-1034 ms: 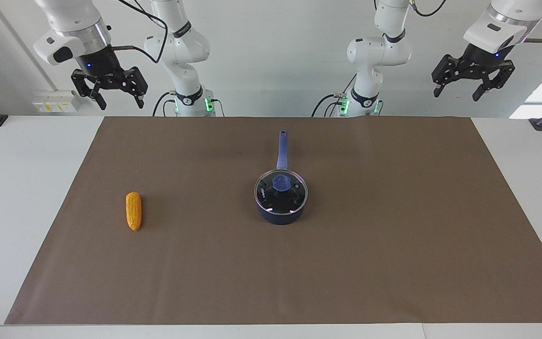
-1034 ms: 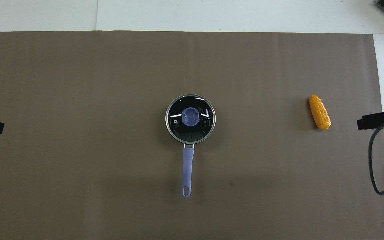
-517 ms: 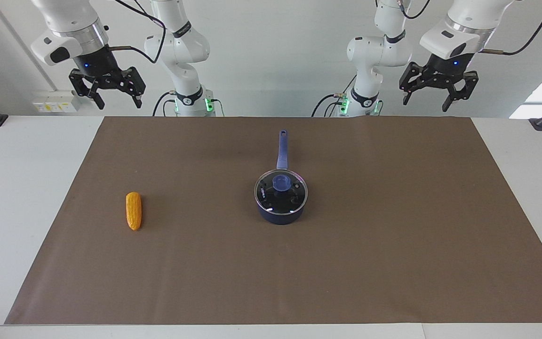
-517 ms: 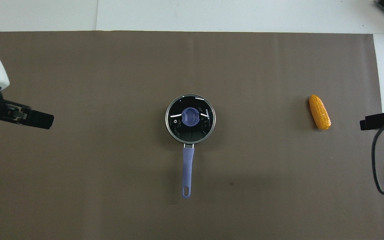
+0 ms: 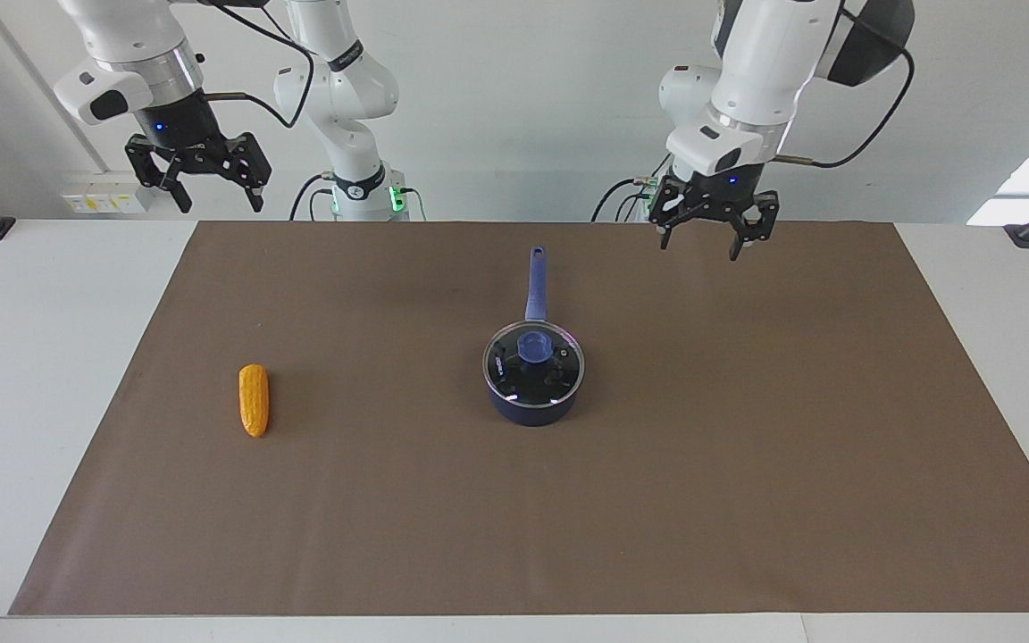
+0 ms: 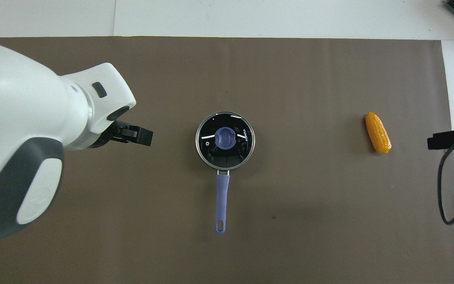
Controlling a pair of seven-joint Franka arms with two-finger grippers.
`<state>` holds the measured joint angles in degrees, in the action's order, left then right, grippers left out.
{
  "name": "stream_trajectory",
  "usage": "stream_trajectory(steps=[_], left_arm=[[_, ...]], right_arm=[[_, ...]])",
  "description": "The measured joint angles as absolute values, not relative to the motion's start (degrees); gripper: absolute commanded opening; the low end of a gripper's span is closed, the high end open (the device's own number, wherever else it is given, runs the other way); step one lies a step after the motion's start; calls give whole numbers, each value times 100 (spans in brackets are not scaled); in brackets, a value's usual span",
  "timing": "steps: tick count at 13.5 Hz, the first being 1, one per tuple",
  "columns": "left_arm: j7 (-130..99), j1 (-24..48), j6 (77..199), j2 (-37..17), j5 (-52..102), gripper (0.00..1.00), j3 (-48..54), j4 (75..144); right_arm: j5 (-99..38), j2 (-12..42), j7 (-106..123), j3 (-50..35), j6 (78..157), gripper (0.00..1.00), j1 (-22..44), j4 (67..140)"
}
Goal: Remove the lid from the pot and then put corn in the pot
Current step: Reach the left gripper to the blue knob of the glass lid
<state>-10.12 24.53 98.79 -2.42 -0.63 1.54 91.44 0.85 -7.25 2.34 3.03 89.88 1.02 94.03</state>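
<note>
Lid (image 5: 533, 361) on pot (image 5: 532, 406)

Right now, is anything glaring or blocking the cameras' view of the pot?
Overhead view: white streaks of glare on the lid, and the left arm's white casing fills one side, blocking much of the brown mat. Facing view: only small glints on the lid; the pot and corn are unblocked.

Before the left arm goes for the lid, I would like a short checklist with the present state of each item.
1. Lid seated on the pot: ok.
2. Lid's blue knob uncovered, nothing over it: ok.
3. Left pincer open and empty: ok.
4. Left pincer above the knob: not ok, it is over the mat toward the left arm's end.
5. Right pincer open, waiting, away from the pot: ok.
6. Corn lying free on the mat: ok.
</note>
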Motion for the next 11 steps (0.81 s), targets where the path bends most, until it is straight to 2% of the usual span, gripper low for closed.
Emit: stream_trajectory(steps=[3,7,11], left_arm=[[-1728,2870,10489,-712,-64,100,154,9177],[-2728,3406,11163,-1313,-145,100,148,9179],[-3360,3707,11532,-1706,-199,100,145,9175]], right_arm=[[122,-770,234,308,9130,100,-53,9621],[123,-727,234,317,9936,100,-262,10148],[121,-312,234,283,10578,100,-235,10364]])
